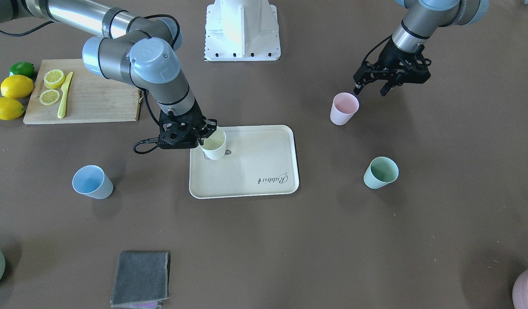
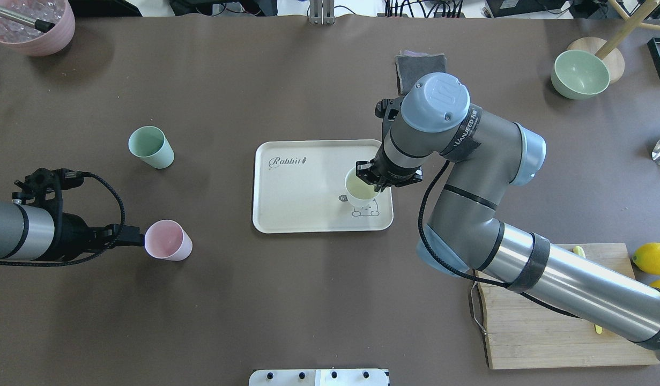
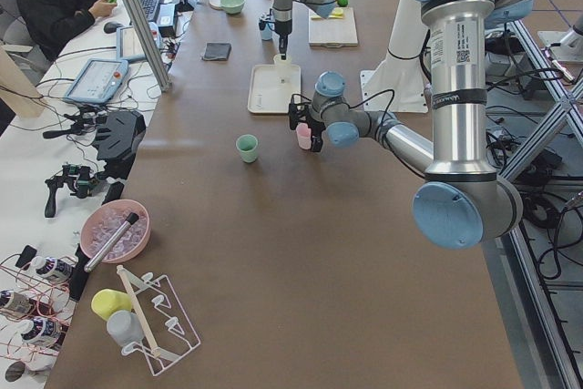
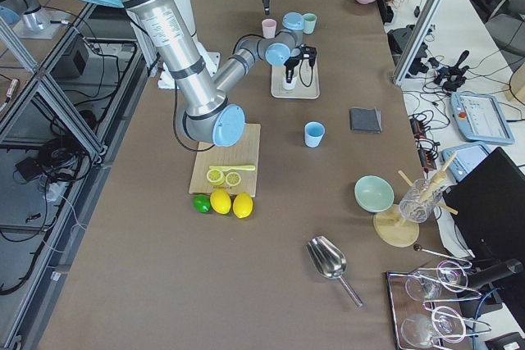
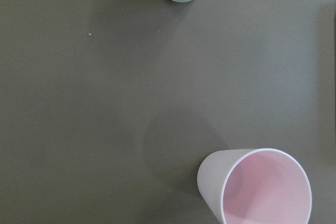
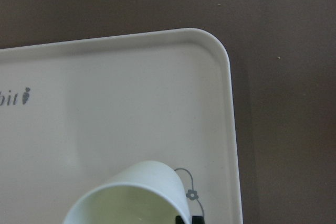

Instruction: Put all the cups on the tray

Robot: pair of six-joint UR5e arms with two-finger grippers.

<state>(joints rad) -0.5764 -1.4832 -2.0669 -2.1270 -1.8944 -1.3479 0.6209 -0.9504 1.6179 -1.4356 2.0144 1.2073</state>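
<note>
- The right gripper (image 1: 207,136) pinches the rim of the pale yellow cup (image 1: 213,146), upright over the rabbit-drawing end of the tray (image 1: 246,176).
- The left gripper (image 1: 371,89) hangs with its fingers spread, just beside the pale pink cup (image 1: 344,108).
- The mint green cup (image 1: 380,172) and the light blue cup (image 1: 92,182) stand on the table (image 1: 264,240), off the tray.

Smooth cream plastic, faint sheen, grey print: tray (image 1: 264,171). Matt, smooth plastic look: pale yellow cup (image 1: 214,146) on tray; pink cup (image 1: 344,108), mint cup (image 1: 380,172), blue cup (image 1: 92,182) off tray. Brown, matt, even sheet under tray: table (image 1: 289,249). Pale bare wood, fine grain: cutting board (image 1: 92,98), well apart from tray. Slight gloss on yellow skin: lemons (image 1: 17,87), farther from tray than board. Grey napped fabric: folded cloth (image 1: 140,278), well apart from tray. Brushed satin metal tubes, glossier grey-blue plastic caps: right arm (image 2: 576,289) over tray.
</note>
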